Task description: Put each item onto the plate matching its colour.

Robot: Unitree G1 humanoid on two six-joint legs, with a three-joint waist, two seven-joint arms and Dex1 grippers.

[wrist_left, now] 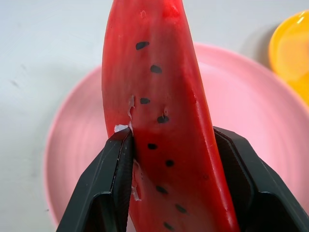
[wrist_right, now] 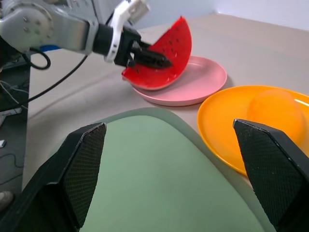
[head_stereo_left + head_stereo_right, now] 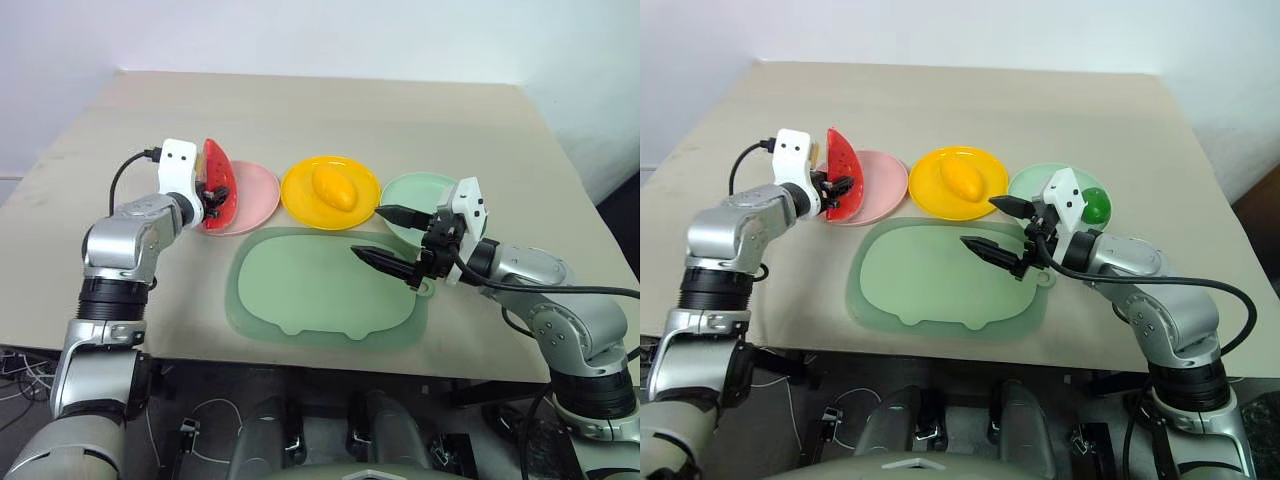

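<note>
Spreading across most of the scene: a tan table (image 3: pixel 300 110), with a large pale-green mat (image 3: pixel 320 290) at its near edge. Lined up just behind the mat, three plates: pink plate (image 3: pixel 262 195) to the left, yellow plate (image 3: pixel 300 190) in the middle, mint plate (image 3: pixel 1035 183) to the right. Already settled on the yellow plate, a yellow mango (image 3: pixel 335 187); already resting on the mint plate, a small dark-green fruit (image 3: pixel 1095 205). Held on edge over the near-left rim of the pink plate, the red watermelon wedge (image 3: pixel 843 175), pinched between the black fingers of the left gripper (image 3: pixel 835 188), rind toward the plate and seeded flesh toward the gripper. Whether touching the plate or just above it, could not be told. Hung over the right end of the mat, the right gripper (image 3: pixel 392 240), fingers spread wide and holding nothing.

Judged as the last of three placements, the final step in hand. Called for next, by this reading: lowering the wedge nearer the middle of the pink plate, then easing the pinch apart. Worth minding: a wedge let go while standing on its edge, likely to tip or roll off the shallow rim.
</note>
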